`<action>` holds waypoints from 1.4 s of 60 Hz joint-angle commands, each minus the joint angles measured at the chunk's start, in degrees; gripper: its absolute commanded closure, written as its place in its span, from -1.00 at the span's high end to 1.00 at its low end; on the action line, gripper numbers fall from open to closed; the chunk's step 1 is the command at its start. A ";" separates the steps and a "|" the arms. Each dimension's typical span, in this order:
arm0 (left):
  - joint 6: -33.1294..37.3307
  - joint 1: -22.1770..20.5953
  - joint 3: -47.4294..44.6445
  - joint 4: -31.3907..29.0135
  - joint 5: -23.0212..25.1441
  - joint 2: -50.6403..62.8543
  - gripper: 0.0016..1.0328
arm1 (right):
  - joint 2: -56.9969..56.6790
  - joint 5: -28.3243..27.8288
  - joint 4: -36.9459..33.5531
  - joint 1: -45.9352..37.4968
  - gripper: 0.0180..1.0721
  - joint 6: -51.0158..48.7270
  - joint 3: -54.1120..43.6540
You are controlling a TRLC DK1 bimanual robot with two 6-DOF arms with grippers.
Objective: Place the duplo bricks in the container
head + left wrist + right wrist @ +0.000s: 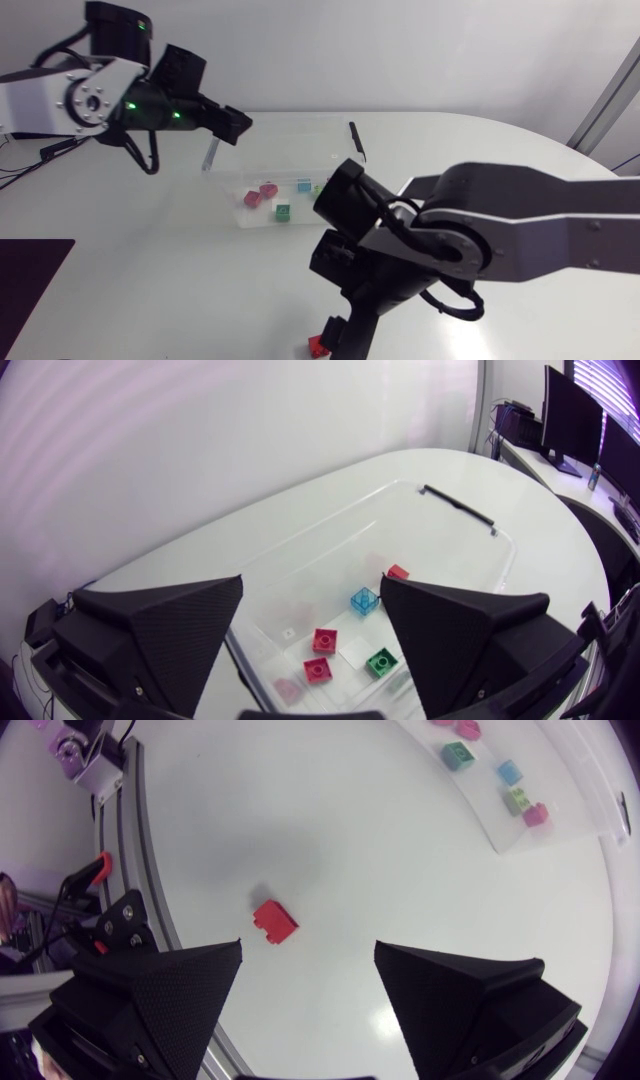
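A clear plastic container [300, 150] stands mid-table and holds several small bricks, among them a pink one [268, 189], a green one [283, 211] and a cyan one [303, 186]. My left gripper [235, 122] hangs open above the container's left end. In the left wrist view its fingers [160, 630] are spread over the container [440, 540], with the cyan brick [364, 600] and the green brick [381, 660] below. A lone red brick [318, 346] lies near the table's front edge. My right gripper [308, 948] is open just above the red brick [274, 921] and holds nothing.
A dark mat [30, 285] lies at the front left. A metal rail with a clamp [100, 870] runs along the table edge close to the red brick. The container's black handle [357, 140] sits at its far right end.
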 commanded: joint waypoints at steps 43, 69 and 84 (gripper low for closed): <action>8.15 5.50 -16.08 -19.84 -0.17 -37.79 0.90 | 18.32 0.92 -5.19 5.35 0.61 -17.22 8.71; 8.77 7.26 -21.09 -23.80 -0.08 -46.84 0.90 | 25.17 3.20 -6.33 7.28 0.17 -17.57 12.05; 9.21 8.49 -23.81 -24.94 -0.08 -50.80 0.90 | 24.29 3.55 -6.07 7.28 -0.42 -17.04 12.14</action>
